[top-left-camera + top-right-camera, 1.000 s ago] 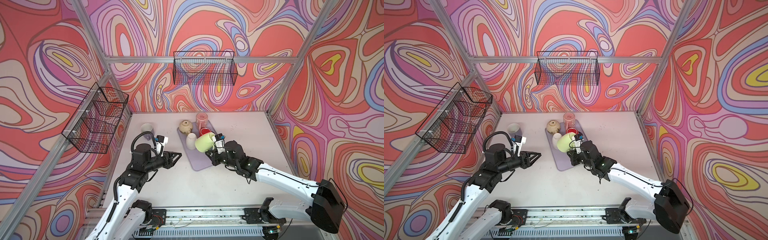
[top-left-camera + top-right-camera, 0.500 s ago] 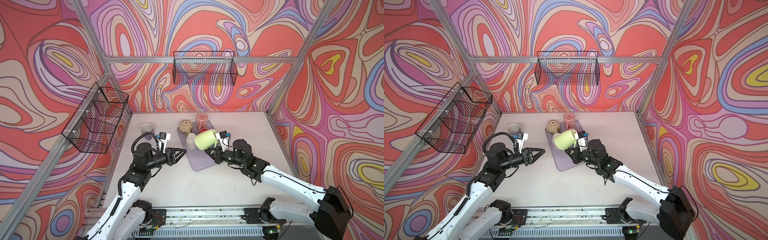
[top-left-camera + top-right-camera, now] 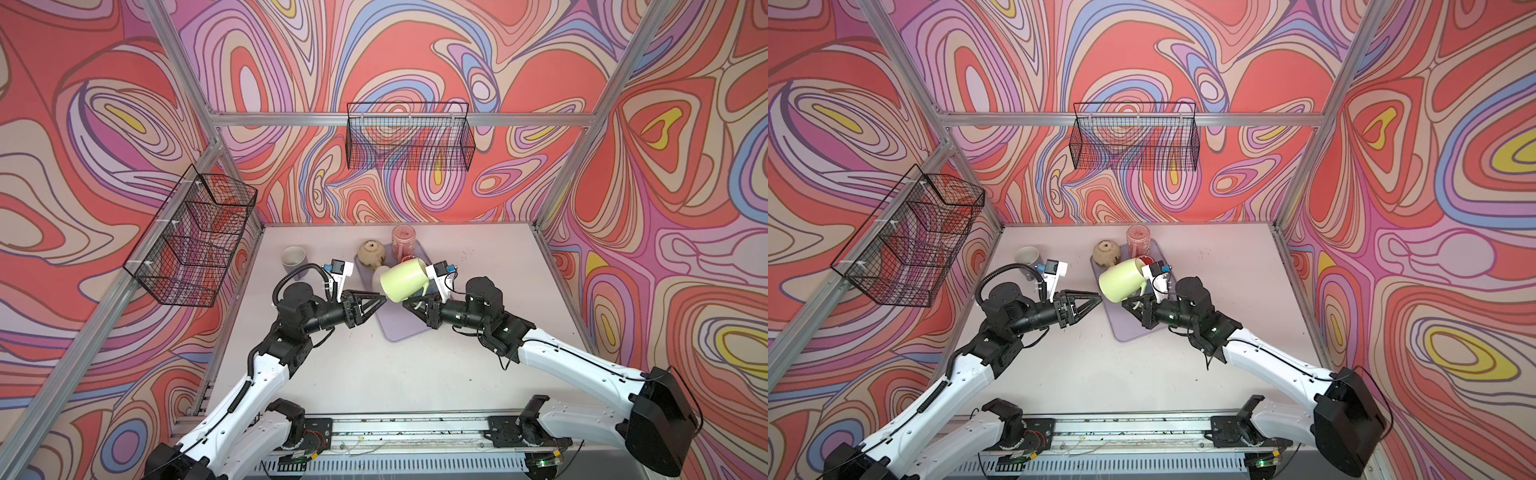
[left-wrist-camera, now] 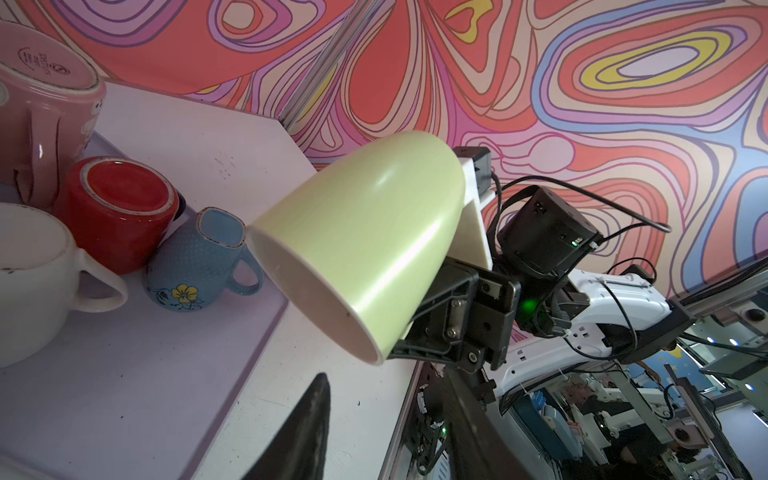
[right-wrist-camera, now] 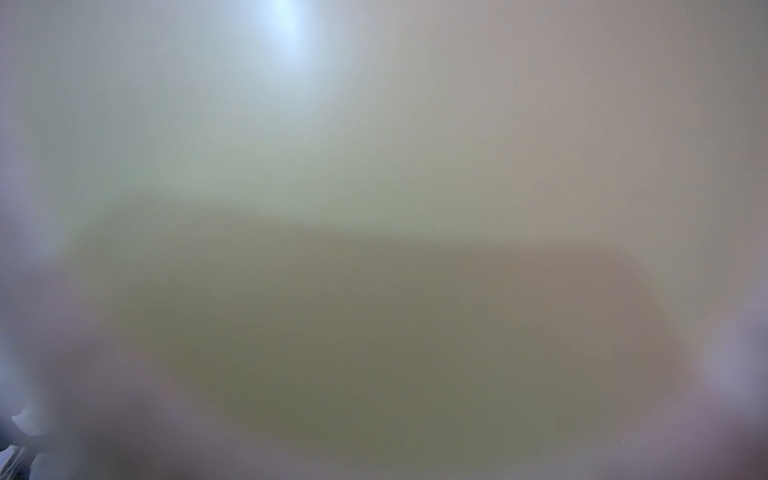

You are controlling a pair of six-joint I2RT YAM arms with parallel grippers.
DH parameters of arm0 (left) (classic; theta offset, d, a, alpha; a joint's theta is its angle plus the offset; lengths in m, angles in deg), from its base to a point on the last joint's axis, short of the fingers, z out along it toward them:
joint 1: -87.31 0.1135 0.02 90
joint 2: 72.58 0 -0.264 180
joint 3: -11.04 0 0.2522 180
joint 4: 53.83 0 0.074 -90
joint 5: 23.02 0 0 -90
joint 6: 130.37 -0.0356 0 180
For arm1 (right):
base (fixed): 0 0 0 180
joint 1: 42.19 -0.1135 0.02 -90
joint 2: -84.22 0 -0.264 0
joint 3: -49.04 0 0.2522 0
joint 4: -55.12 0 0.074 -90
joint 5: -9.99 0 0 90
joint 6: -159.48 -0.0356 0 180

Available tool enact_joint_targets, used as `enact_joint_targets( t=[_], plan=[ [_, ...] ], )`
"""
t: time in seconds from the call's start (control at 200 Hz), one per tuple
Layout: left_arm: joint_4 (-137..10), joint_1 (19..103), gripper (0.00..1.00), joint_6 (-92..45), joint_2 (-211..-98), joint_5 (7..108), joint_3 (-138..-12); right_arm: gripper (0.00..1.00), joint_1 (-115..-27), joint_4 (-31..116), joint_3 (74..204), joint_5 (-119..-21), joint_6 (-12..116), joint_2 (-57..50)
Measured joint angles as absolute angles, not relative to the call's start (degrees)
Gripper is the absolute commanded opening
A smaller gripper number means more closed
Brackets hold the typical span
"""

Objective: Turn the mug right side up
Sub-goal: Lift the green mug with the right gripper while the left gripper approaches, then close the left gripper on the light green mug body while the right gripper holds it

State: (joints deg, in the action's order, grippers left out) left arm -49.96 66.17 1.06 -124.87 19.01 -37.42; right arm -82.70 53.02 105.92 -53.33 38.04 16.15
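One stamp is showing on the upturned base of the pink mug [image 4: 45, 62], too small to read. Swirl-patterned walls [image 3: 415, 62] are enclosing the pale counter [image 3: 374, 374]. Right fingers [image 4: 440, 320] are clenching the green mug [image 3: 401, 280], tilted, mouth downward, above the lilac tray [image 3: 401, 330] mid-counter. Left fingers [image 3: 370, 301] are hovering beside its rim, partly open. Right wrist view is showing only blur.
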Motion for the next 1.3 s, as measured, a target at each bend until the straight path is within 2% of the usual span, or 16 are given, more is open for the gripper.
enact_joint_targets(
  t=[0.651,1.006,1.302],
  plan=[
    [-37.9,61.6,0.48,2.8,-131.0,21.9,-37.5,0.03,-82.7,59.0,105.9,-48.1,35.8,13.9],
    [-30.3,60.1,0.44,5.3,-133.2,22.9,-37.7,0.03,-82.7,62.0,105.8,-47.0,35.0,13.5],
    [-27.9,59.5,0.36,6.2,-134.0,24.0,-38.0,0.03,-82.7,65.2,105.5,-46.2,33.7,12.2]
  ],
)
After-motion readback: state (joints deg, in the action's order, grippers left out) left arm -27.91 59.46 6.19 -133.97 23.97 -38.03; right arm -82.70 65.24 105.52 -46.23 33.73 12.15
